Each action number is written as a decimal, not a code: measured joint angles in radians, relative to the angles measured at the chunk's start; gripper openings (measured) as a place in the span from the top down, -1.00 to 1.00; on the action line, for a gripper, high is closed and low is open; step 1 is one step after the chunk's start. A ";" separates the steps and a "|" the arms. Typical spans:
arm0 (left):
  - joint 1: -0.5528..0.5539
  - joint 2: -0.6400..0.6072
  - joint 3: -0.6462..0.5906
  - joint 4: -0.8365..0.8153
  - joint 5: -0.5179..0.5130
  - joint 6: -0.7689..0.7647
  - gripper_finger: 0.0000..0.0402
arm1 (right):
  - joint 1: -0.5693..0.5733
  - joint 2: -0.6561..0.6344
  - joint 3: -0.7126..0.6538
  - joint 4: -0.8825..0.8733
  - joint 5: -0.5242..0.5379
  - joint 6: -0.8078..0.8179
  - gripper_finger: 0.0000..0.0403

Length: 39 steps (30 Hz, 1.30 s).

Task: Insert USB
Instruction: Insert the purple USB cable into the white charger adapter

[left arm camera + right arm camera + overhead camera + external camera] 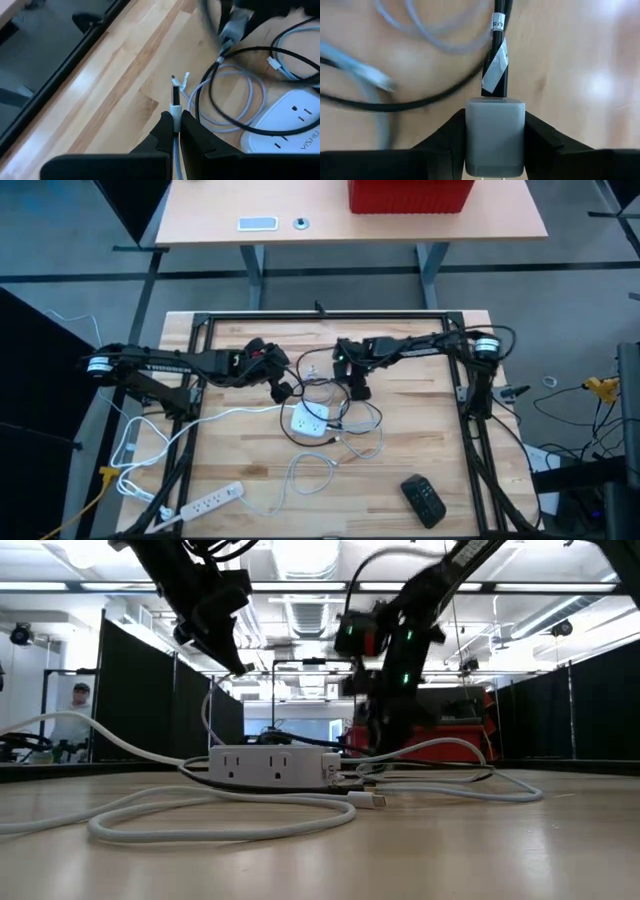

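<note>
Between left pincer [176, 129] fingers: USB plug [175, 96] | right pincer [495, 145] clamps charger [495, 135]

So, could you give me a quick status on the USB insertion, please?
Left gripper shut on USB plug, above the table. Right gripper shut on grey charger block. Not yet mated. Loose cables around power strip.

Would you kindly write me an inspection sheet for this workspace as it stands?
Surface: wooden table, dry.
Job's things: grey charger block; USB plug; white power strip.
Clutter: black remote; second power strip.
Grippers: left tool shut on the USB plug; right tool shut on the charger block, both above the table.
Cables: white and black loops tangled mid-table.
Surroundings: desk with red box; person distant in low view.
</note>
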 joint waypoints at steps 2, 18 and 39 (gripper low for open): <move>0.000 0.000 0.000 0.025 0.000 0.035 1.00 | -0.005 -0.076 0.013 -0.039 -0.066 -0.007 0.39; 0.025 0.000 0.005 0.664 0.064 0.363 1.00 | 0.003 -0.501 0.008 -0.226 -0.657 0.366 0.39; 0.132 0.239 0.006 0.710 0.424 0.441 1.00 | 0.164 -0.676 -0.374 -0.384 -0.393 0.710 0.39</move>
